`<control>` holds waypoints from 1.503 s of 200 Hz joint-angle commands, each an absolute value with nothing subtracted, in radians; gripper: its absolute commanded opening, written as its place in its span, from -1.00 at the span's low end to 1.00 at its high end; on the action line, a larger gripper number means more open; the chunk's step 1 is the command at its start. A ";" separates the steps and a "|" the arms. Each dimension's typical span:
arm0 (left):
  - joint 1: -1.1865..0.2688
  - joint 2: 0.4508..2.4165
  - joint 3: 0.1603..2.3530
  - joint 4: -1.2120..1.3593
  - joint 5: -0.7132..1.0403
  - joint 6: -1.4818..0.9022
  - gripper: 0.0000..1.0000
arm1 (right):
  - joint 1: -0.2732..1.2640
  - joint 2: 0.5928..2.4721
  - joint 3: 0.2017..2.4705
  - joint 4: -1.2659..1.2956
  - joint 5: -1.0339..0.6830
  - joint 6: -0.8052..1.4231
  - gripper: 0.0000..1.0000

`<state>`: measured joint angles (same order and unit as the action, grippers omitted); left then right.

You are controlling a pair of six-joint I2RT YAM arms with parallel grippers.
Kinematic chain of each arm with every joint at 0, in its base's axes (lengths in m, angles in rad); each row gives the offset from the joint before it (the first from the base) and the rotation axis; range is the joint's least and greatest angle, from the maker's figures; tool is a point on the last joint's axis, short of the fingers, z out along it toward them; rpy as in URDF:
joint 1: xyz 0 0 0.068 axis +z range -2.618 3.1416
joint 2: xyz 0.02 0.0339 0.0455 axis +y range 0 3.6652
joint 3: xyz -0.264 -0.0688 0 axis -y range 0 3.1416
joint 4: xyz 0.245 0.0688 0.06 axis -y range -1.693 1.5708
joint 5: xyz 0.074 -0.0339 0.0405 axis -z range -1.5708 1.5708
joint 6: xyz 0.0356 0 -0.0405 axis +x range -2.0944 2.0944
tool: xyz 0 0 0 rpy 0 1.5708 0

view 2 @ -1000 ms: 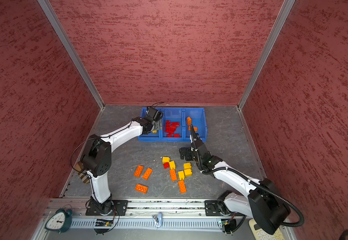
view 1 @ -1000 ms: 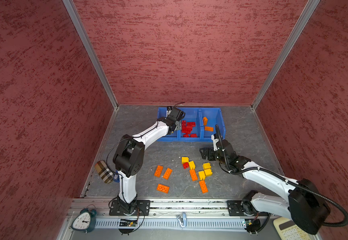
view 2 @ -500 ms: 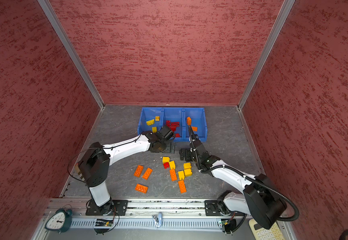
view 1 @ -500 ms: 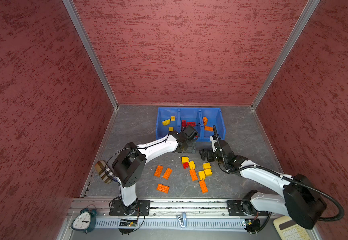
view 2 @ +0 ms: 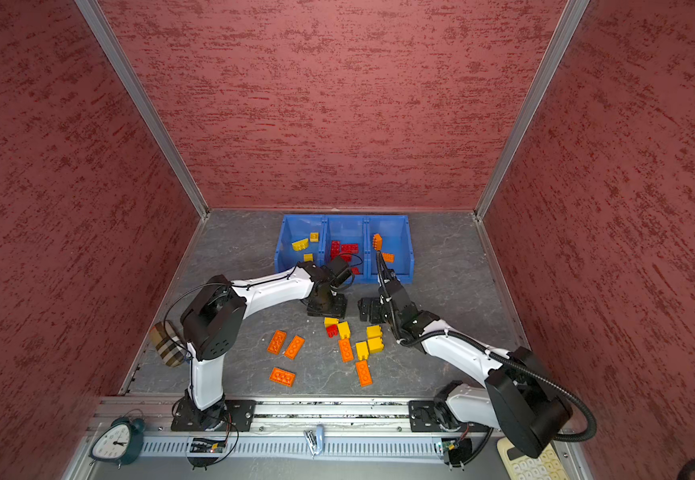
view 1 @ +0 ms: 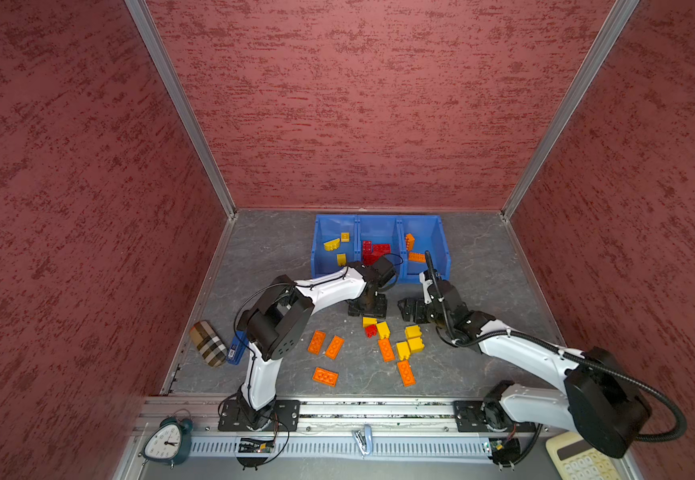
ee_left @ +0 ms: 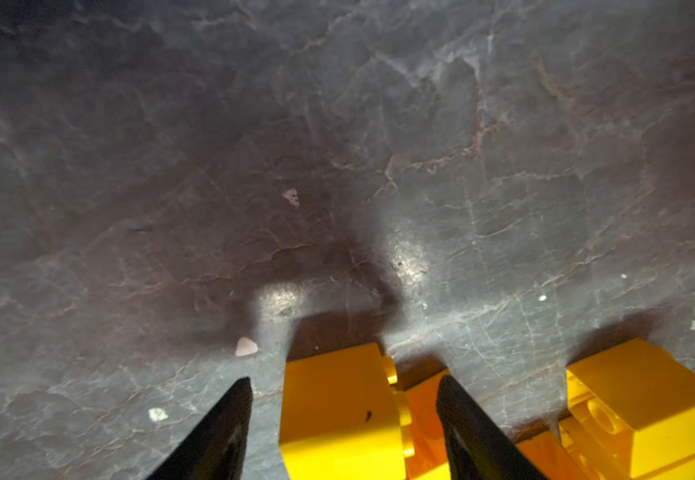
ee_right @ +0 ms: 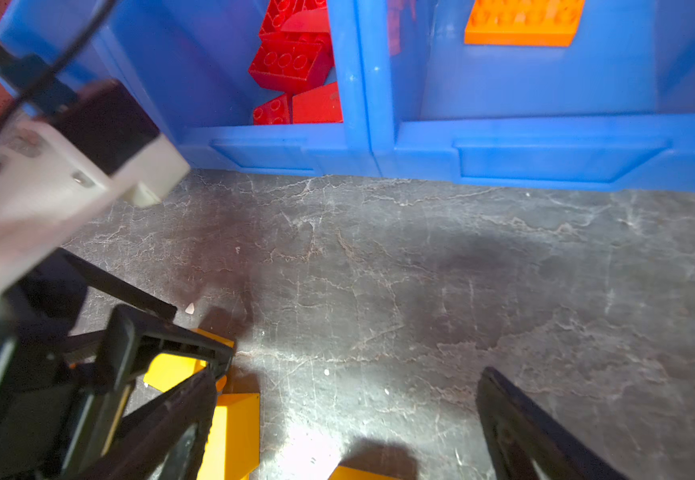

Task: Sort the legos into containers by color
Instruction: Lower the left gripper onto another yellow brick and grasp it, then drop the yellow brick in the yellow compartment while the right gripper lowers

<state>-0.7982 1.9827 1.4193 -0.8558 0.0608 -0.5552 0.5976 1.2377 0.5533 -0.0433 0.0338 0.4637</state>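
Grey marbled desk [view 1: 279, 266], red-walled, strewn with loose yellow, orange, red plastic bricks [view 1: 386, 349]. Left claw [ee_left: 343, 379] part-open astride short yellow brick [ee_left: 337, 415], not clamped, likely bound for joined blue plastic bins [view 1: 331, 226] behind; right claw [ee_right: 348, 372] spread wide, empty.

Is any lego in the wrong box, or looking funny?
Nothing is in a wrong box: the blue containers hold yellow, red and orange bricks apart, one colour each. One orange brick in the right-hand container stands on end by the divider instead of lying flat. Nothing else stands out.
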 commanded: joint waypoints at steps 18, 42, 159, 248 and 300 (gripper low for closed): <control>-0.812 2.016 1.430 -0.879 0.092 -0.566 0.17 | 0.597 1.234 0.561 -0.041 0.034 0.445 0.97; -0.812 2.009 1.428 -0.891 0.067 -0.568 -0.04 | 0.597 1.240 0.563 -0.044 0.032 0.444 0.97; -0.745 1.756 1.427 -0.828 -0.250 -0.519 -0.28 | 0.616 1.040 0.576 -0.390 -0.033 0.572 0.96; -0.531 1.792 1.513 -0.606 -0.444 -0.403 -0.23 | 0.690 0.773 0.569 -0.784 -0.265 0.765 0.93; -0.498 1.981 1.676 -0.577 -0.454 -0.415 0.06 | 0.841 0.770 0.515 -0.758 -0.180 0.856 0.85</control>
<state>-0.5030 1.9030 1.5993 -0.5995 -0.4290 -0.4145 0.7860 0.7593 0.5388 -0.7513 -0.2165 0.7853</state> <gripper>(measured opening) 0.472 0.937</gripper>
